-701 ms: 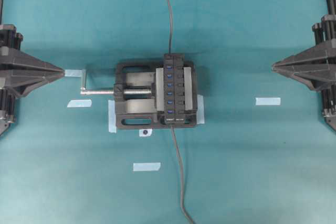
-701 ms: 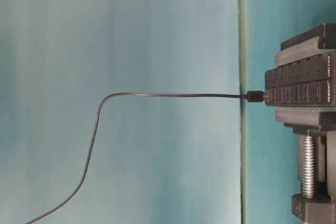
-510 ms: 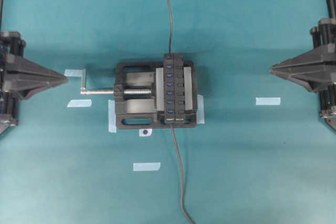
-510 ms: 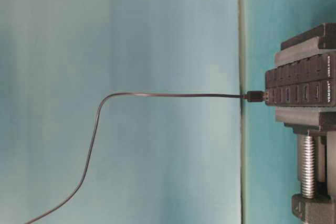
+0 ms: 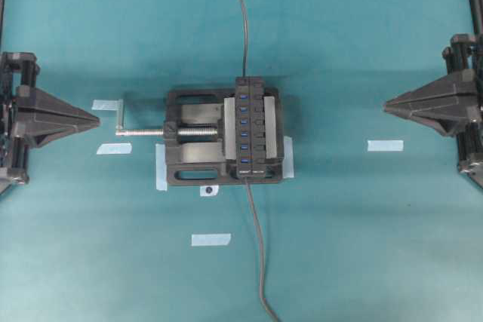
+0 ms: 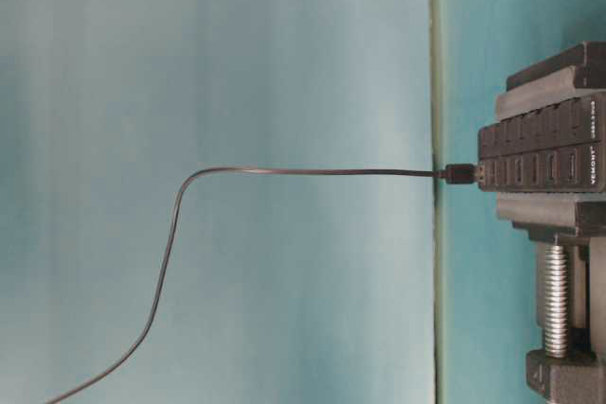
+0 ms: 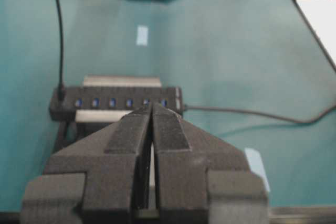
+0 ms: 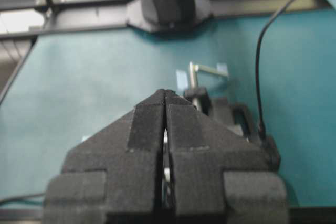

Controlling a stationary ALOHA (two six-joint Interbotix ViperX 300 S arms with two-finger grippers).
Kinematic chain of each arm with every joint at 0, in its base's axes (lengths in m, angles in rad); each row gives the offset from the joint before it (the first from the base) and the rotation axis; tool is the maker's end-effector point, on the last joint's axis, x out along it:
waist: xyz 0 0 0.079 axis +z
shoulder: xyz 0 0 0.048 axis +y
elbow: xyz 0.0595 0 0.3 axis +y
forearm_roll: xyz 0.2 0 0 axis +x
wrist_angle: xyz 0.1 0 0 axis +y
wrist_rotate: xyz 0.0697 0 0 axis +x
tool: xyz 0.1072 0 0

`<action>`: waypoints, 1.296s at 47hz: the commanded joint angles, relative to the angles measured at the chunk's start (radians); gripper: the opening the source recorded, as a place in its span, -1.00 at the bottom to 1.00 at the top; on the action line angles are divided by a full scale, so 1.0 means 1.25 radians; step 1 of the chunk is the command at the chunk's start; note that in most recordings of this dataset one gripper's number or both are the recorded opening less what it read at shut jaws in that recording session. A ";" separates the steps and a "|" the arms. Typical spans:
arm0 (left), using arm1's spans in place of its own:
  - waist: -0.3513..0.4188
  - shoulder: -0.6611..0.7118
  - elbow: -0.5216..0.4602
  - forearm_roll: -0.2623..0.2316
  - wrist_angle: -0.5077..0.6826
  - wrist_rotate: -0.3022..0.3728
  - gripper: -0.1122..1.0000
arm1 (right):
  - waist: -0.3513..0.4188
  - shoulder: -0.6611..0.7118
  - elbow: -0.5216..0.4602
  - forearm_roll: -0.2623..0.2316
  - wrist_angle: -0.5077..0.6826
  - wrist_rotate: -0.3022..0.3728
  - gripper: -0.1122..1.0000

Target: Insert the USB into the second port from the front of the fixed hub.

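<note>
- The teal tabletop carries everything; both arms sit at its outer edges, well apart from the work in the middle.
- The black vise stands between the two hands, its silver screw pointing toward the left hand.
- The fixed hub is clamped in the vise on the side toward the right hand, its row of blue slots facing up.
- The left hand has its fingers pressed together to a point, holding nothing and touching nothing. Compared with the earlier overhead frame, its tip has shifted slightly toward the vise screw.
- The right hand is likewise pressed fully together and empty, and its tip too has edged slightly inward.
- A dark cable enters the hub's far end, and another cable runs off from the near end.
- The USB plug sits in an end of the hub; neither hand holds it.
- Pale tape strips lie scattered on the tabletop.
</note>
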 commanded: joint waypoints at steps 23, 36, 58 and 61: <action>0.004 0.091 -0.053 0.001 0.114 -0.013 -0.80 | -0.077 0.034 -0.086 0.002 0.215 0.040 -0.81; 0.007 0.112 -0.056 0.001 0.115 -0.013 -0.80 | -0.079 0.077 -0.102 0.000 0.255 0.045 -0.81; 0.018 0.128 -0.059 0.001 0.117 -0.013 -0.80 | -0.097 0.204 -0.171 -0.015 0.336 0.044 -0.81; 0.018 0.128 -0.060 0.000 0.120 -0.015 -0.80 | -0.099 0.218 -0.178 -0.021 0.340 0.044 -0.81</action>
